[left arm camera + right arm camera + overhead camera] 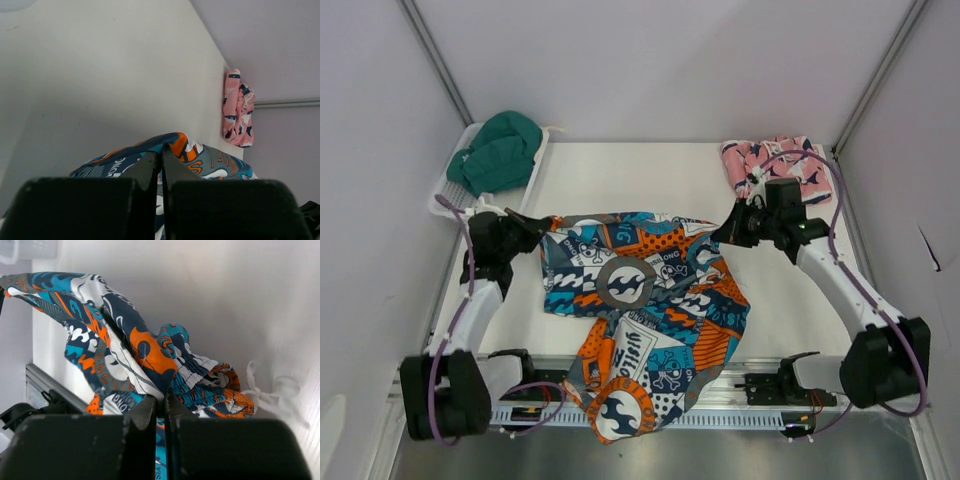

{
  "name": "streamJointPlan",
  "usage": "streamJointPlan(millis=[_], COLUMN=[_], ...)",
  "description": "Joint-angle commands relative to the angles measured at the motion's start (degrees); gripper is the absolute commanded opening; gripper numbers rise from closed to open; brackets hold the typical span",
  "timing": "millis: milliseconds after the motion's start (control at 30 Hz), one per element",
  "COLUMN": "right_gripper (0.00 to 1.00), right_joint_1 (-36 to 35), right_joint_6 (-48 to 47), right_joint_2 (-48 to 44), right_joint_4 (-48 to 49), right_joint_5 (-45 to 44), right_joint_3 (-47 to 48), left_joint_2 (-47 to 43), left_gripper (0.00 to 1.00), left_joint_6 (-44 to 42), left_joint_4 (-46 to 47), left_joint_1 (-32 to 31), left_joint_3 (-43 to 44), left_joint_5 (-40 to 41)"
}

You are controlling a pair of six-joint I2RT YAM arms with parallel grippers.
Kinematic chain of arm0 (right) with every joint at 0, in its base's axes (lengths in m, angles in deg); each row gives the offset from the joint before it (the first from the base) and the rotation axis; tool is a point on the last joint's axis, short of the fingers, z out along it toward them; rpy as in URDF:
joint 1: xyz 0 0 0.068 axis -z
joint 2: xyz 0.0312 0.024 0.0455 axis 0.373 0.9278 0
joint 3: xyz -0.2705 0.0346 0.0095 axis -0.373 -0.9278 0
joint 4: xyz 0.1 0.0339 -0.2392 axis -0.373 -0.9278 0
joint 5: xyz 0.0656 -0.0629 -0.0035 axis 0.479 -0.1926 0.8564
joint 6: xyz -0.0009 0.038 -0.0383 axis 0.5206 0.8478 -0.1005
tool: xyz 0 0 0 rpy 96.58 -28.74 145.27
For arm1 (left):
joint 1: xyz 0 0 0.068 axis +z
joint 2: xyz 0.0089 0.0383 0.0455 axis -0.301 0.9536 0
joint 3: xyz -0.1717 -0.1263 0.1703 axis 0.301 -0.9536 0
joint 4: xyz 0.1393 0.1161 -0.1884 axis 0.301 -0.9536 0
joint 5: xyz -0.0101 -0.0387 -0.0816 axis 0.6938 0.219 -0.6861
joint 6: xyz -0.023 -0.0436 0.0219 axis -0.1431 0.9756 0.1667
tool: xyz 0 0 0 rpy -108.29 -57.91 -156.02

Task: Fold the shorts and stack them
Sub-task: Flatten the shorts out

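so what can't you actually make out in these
- Top view: the pink shorts sit partly behind the right arm, so their fold is unclear.
- Top view: the green garment in the basket is bunched up; its kind cannot be told.
- Left wrist view: the left gripper body hides most of the patchwork shorts.
- Right wrist view: the white drawstring is blurred.

Two slim arms on show, left arm (470, 315) and right arm (835, 275) in white-shelled links, chunky black joint housings, a purple cable (433, 390) looping along each, matte black left gripper (544, 222) and right gripper (720, 236), blocky black finger mounts up close in the wrist views
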Motion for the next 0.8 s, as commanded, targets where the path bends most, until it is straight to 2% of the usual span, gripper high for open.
streamJointPlan(millis=[0,167,333,500,533,667,700,733,767], right_gripper=[0.00,0.00,0.00,0.00,0.00,0.00,0.00,0.04,0.24], right_joint_1=[0.4,0.8,1.6,4.7,5.2,7.1,7.2,7.4,7.6], right_joint_6=[0.0,-0.5,-0.5,0.1,0.8,3.2,3.6,3.6,3.9], right_joint_2=[5.1,13.7,21.4,32.5,34.2,43.9,46.1,50.6,52.9], right_joint_4=[10.1,13.3,15.5,16.8,17.2,18.9,19.0,18.3,16.9], right_joint_5=[-0.5,-4.7,-5.5,-4.9,-4.6,-4.0,-4.8,-5.3,-6.6], right_joint_3=[-0.3,2.6,6.9,17.3,19.2,32.5,35.3,38.3,41.6], left_joint_2=[7.6,18.8,26.8,35.3,36.6,44.8,46.6,50.2,51.7], left_gripper=[0.00,0.00,0.00,0.00,0.00,0.00,0.08,0.46,0.68], left_joint_6=[1.4,0.8,0.8,1.1,1.1,1.5,1.5,1.4,0.4], left_joint_4=[15.7,21.9,24.3,24.8,24.7,24.3,23.5,21.5,20.1], left_joint_1=[-1.8,-2.8,-3.0,-3.2,-3.3,-4.1,-4.2,-4.4,-4.5], left_joint_3=[0.1,2.6,8.3,14.4,18.0,26.3,29.9,31.9,38.1], left_joint_5=[2.6,3.4,2.8,2.5,2.4,1.4,1.0,0.5,-0.1])
